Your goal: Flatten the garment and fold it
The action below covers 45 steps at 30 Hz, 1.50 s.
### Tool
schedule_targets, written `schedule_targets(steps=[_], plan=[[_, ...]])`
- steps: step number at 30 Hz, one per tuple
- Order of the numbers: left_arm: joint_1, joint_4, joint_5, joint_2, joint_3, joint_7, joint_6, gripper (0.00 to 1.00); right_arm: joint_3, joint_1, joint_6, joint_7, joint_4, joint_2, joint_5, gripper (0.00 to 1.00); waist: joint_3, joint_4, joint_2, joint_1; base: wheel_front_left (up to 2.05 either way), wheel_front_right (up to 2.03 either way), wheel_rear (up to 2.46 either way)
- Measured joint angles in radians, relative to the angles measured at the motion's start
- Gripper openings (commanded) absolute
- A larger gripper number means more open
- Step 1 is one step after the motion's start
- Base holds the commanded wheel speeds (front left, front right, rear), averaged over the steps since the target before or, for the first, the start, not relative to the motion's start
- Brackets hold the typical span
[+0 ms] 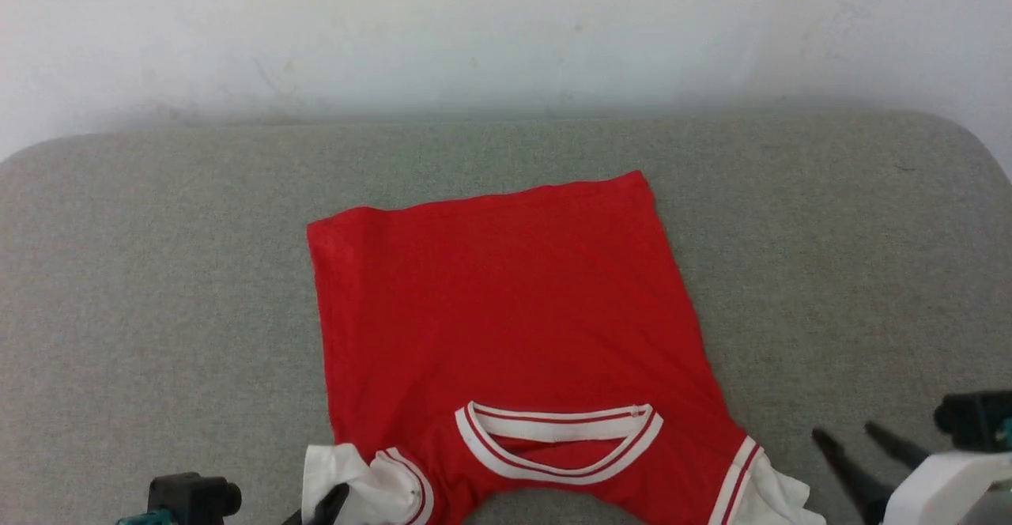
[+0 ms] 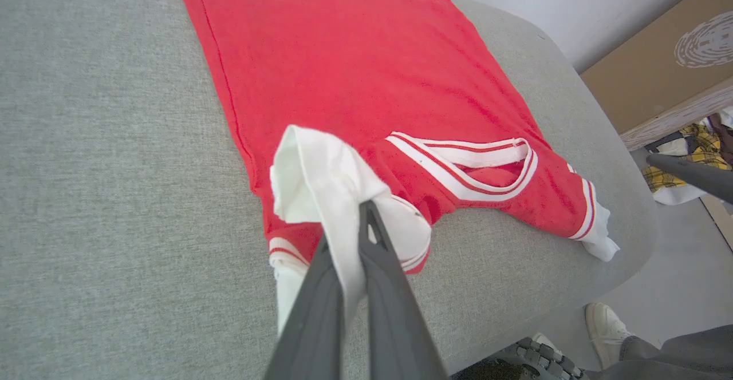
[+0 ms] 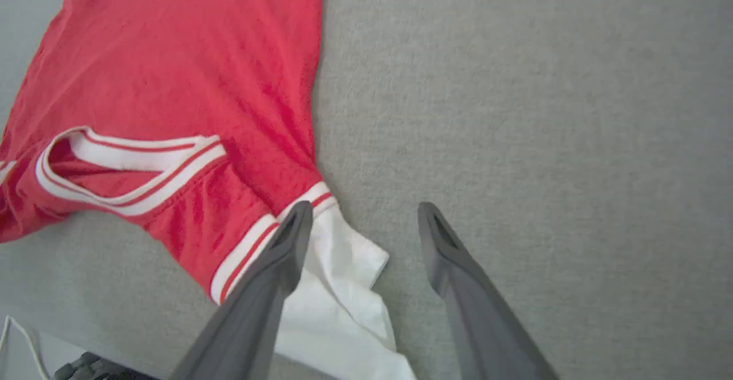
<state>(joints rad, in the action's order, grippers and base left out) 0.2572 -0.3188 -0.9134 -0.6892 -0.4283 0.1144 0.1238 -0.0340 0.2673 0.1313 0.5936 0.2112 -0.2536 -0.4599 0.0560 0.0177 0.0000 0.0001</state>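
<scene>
Garment (image 1: 506, 304) sleeve first: my left jaws are clamped shut on the white left sleeve (image 2: 320, 185). The cloth is pinched between the two dark fingers (image 2: 395, 311) and bunched up over the red shoulder. My right jaws stand wide open and hold nothing. In the right wrist view, one finger (image 3: 269, 288) crosses the striped cuff of the right sleeve (image 3: 343, 305), while the other hangs over bare grey fabric. Neither one touches down.

Outward from there, the striped collar (image 1: 557, 438) lies between the two sleeves, close to the near edge. The red body spreads away from me toward the white wall (image 1: 506, 27), plain side up, fairly flat with light wrinkles. It rests around the middle of the grey surface (image 1: 118, 272), hem farthest from me. In the left wrist view, a person's pale shoe (image 2: 604, 325) stands on the floor beyond the rounded corner.
</scene>
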Motion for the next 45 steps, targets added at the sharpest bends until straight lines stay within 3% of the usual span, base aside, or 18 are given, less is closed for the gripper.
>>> schedule_targets(steps=[5, 12, 18, 22, 27, 39, 40, 41, 42, 43, 45], plan=[[-0.011, -0.011, 0.011, 0.000, 0.001, -0.004, 0.000, 0.00, -0.046, -0.145, 0.000, -0.099, 0.085, -0.014, 0.041, 1.00, 0.029, 0.008, 0.0000, 0.0000, 0.00, 0.00, 0.00], [-0.074, -0.027, 0.043, 0.000, 0.001, -0.024, -0.034, 0.00, -0.013, -0.454, 0.000, -0.088, 0.081, -0.040, 0.065, 1.00, 0.110, 0.019, 0.0000, 0.0001, 0.00, 0.00, 0.00], [-0.159, -0.030, 0.065, 0.009, -0.007, -0.037, -0.074, 0.00, 0.064, -0.774, 0.000, 0.023, -0.036, -0.066, 0.126, 1.00, 0.210, 0.037, 0.0000, 0.0003, 0.00, 0.00, 0.00], [-0.235, -0.024, 0.096, 0.028, -0.029, -0.040, -0.112, 0.00, 0.042, -0.973, 0.000, 0.206, -0.225, -0.026, 0.202, 1.00, 0.297, 0.064, 0.0000, 0.0004, 0.00, 0.00, 0.00], [-0.291, -0.017, 0.112, 0.051, -0.045, -0.048, -0.132, 0.00, 0.027, -1.057, 0.000, 0.316, -0.363, 0.018, 0.253, 1.00, 0.364, 0.118, 0.0000, 0.0003, 0.00, 0.00, 0.00], [-0.337, 0.020, 0.122, 0.082, -0.069, -0.063, -0.159, 0.00, -0.001, -1.063, 0.000, 0.370, -0.491, 0.031, 0.302, 1.00, 0.467, 0.251, 0.0000, -0.0001, 0.00, 0.00, 0.00], [-0.340, 0.021, 0.122, 0.084, -0.069, -0.063, -0.160, 0.00, -0.008, -1.065, 0.000, 0.369, -0.491, 0.030, 0.302, 0.86, 0.473, 0.258, 0.0000, -0.0003, 0.00, 0.00, 0.00], [-0.342, 0.022, 0.122, 0.084, -0.069, -0.063, -0.160, 0.00, -0.015, -1.067, 0.000, 0.364, -0.491, 0.031, 0.305, 0.44, 0.479, 0.263, 0.0000, -0.0003, 0.00, 0.00, 0.00], [-0.343, 0.024, 0.122, 0.084, -0.069, -0.063, -0.160, 0.00, -0.018, -1.069, 0.000, 0.363, -0.489, 0.031, 0.307, 0.17, 0.484, 0.267, 0.0000, -0.0002, 0.00, 0.00, 0.00], [-0.344, 0.025, 0.122, 0.084, -0.068, -0.063, -0.160, 0.00, -0.019, -1.073, 0.000, 0.361, -0.487, 0.032, 0.309, 0.00, 0.488, 0.270, 0.0000, -0.0002, 0.00, 0.00, 0.00], [-0.345, 0.029, 0.123, 0.081, -0.065, -0.063, -0.159, 0.00, -0.012, -1.077, 0.000, 0.351, -0.486, 0.034, 0.311, 0.00, 0.492, 0.269, 0.0000, -0.0001, 0.00, 0.00, 0.00]])
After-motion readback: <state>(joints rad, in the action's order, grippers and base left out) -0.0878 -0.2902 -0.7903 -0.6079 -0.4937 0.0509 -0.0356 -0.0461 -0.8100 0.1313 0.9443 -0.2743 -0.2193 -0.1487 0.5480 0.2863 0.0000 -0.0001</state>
